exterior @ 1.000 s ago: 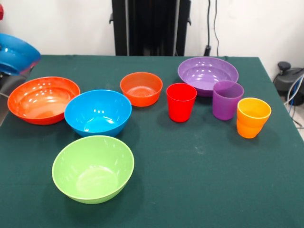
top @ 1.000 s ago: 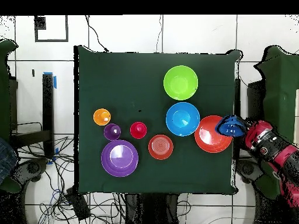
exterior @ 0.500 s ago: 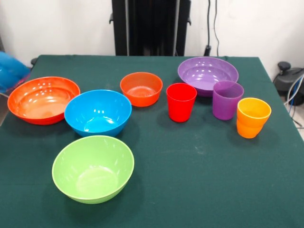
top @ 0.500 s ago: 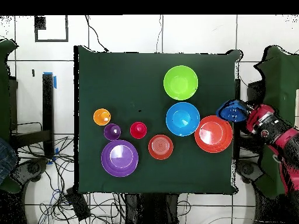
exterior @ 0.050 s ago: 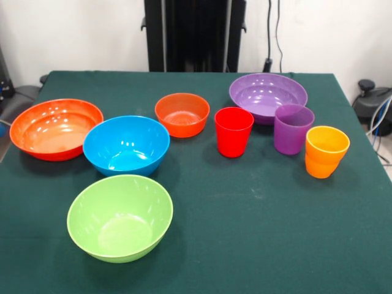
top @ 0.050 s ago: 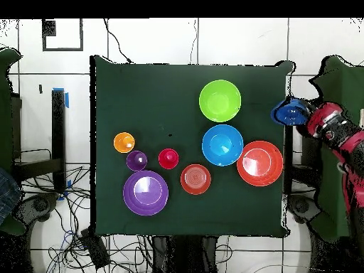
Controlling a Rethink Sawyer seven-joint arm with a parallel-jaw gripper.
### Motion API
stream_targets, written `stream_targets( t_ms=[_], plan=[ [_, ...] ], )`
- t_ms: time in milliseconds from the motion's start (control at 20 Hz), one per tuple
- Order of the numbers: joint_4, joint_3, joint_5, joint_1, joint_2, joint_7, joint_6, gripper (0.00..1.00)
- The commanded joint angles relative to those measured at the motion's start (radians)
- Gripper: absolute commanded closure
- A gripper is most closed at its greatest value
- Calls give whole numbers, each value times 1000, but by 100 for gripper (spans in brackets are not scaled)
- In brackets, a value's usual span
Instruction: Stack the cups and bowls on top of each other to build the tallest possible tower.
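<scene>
Nothing is stacked yet: the glossy lime green bowl [exterior @ 0.050 s ago: 120, 217], light blue bowl [exterior @ 0.050 s ago: 126, 144], wide orange-red bowl [exterior @ 0.050 s ago: 56, 128] and three plastic tumblers [exterior @ 0.050 s ago: 233, 131] sit apart, mouths up, on the green-clothed bench [exterior @ 0.050 s ago: 257, 226]. Beyond its edge, the fingers [top @ 0.050 s ago: 293, 112] grip a small dark blue bowl [top @ 0.050 s ago: 287, 114], tilt unclear

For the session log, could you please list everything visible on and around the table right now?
Lime green bowl: one, front view's near left.
Light blue bowl: one, behind the green.
Orange-red wide bowl: one, left edge.
Small orange bowl: one, middle.
Purple bowl: one, far right.
Cups: red, purple, orange, in a row at right.
Dark blue bowl: one, beyond the table's edge, at the arm's end.
Green tablecloth: one.
Cables: on the floor.
Arm: red and black, off the table.
</scene>
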Motion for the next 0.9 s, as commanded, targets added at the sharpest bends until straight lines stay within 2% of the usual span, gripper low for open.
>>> stream_targets(
  t_ms=[50,300,450,600,900],
  plan=[
    [-289,-139,36,133,97,-63,152,100],
    [-314,-172,-22,175,108,-80,116,100],
    [-338,-204,-105,198,114,-184,136,100],
    [-319,-239,-142,212,111,-170,84,100],
    [-303,-237,-162,219,96,-146,59,100]
  ],
)
